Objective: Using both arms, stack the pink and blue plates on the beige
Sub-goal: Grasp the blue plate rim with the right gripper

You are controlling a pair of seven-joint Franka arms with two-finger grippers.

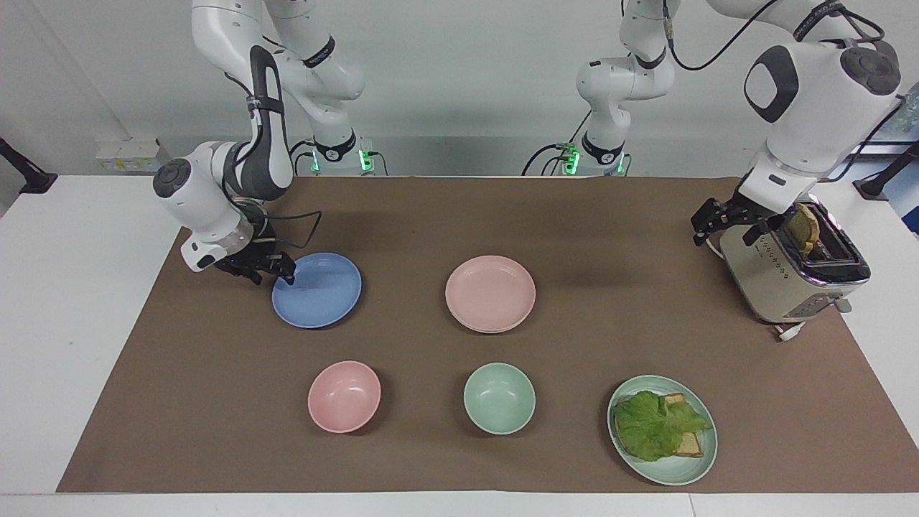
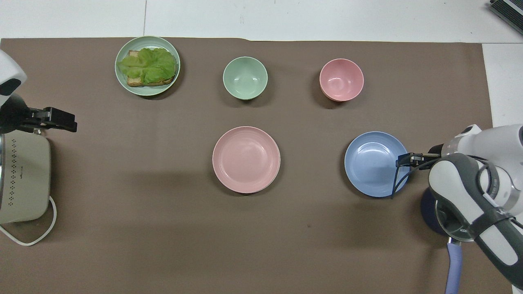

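The right end effector (image 1: 281,276) straddles the blue plate's (image 1: 316,290) rim; grip unclear. The left end effector (image 1: 707,224), released, hangs over the toaster (image 1: 775,280). Pink plate (image 1: 490,294) sits mid-counter.

Facing camera high across the table, looking toward both arm bases, overhead camera above the robots' end, looking steeply down and forward, half a turn apart, both sharing the brown mat (image 1: 402,215) (image 2: 163,228)

Right gripper (image 1: 276,273) at blue plate (image 1: 316,290) rim
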